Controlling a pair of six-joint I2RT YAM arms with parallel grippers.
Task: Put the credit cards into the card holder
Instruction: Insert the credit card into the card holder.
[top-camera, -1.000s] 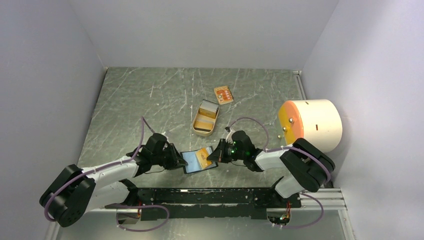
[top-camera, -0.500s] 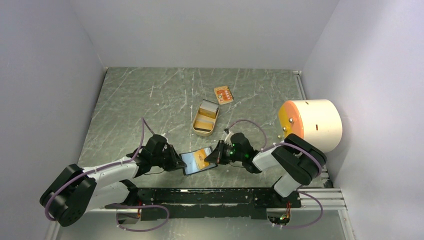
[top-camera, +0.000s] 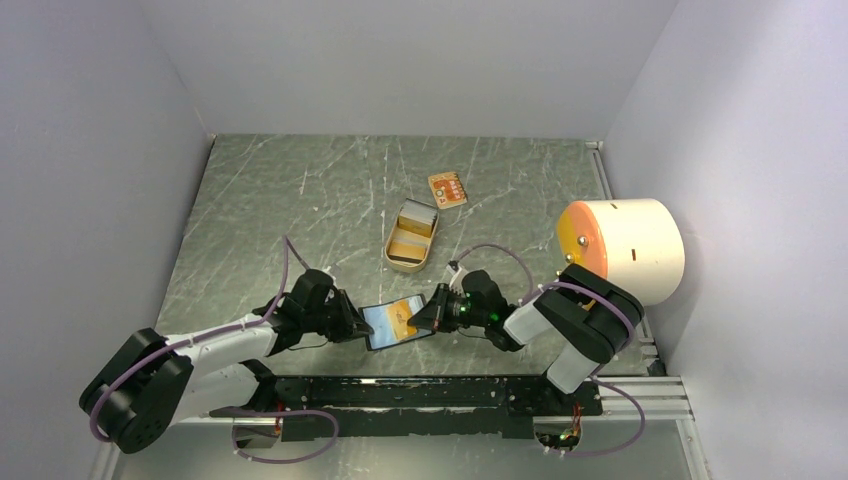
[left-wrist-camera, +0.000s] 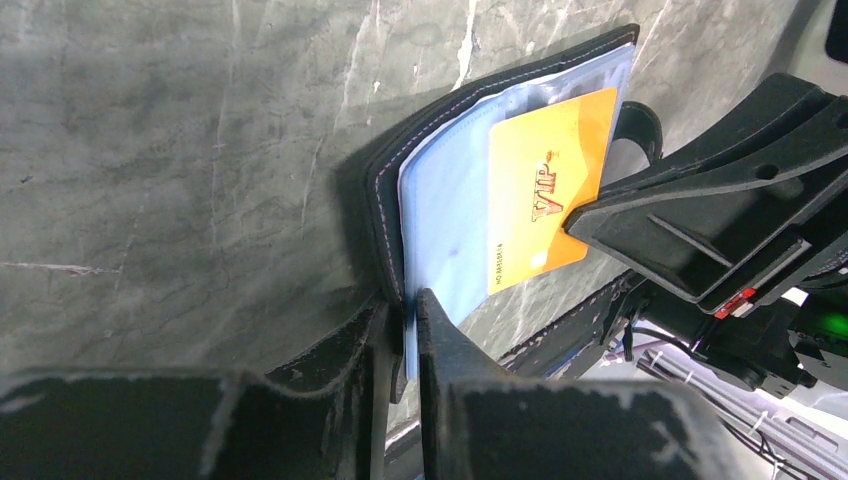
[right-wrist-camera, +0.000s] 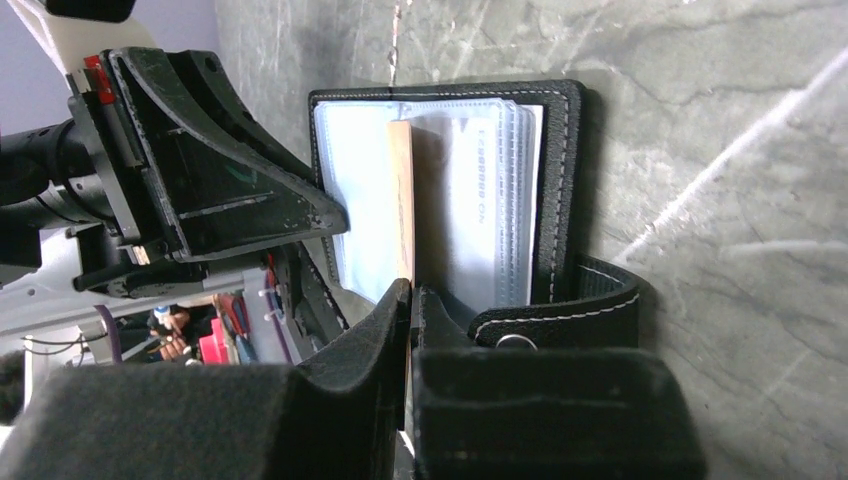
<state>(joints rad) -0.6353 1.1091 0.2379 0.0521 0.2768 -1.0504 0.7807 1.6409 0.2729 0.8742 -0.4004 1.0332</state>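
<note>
Top external view: on the grey-green marbled bench (top-camera: 300, 200), a tan-gold oblong metal tin (top-camera: 411, 238) lies open just beyond the two grippers. A small orange patterned rectangle (top-camera: 447, 189) lies flat farther back, and a large white cylinder with an orange end face (top-camera: 622, 250) rests on its side by the right wall, beside the right arm — none of them touches the work. The small black leather-like card holder (left-wrist-camera: 440, 190) lies opened near the bench's front edge, blue lining up, between the arms. The left gripper (left-wrist-camera: 405, 325) is closed on the holder's near edge, pinching cover and clear sleeves together. The right gripper (right-wrist-camera: 411, 300) is clamped on one end of the orange-yellow credit card marked VIP (left-wrist-camera: 545, 185). The card's other end lies over the blue lining among the sleeves — how deep it sits cannot be told. The holder's snap tab (right-wrist-camera: 590, 295) curls just beside the right gripper's fingers.
</note>
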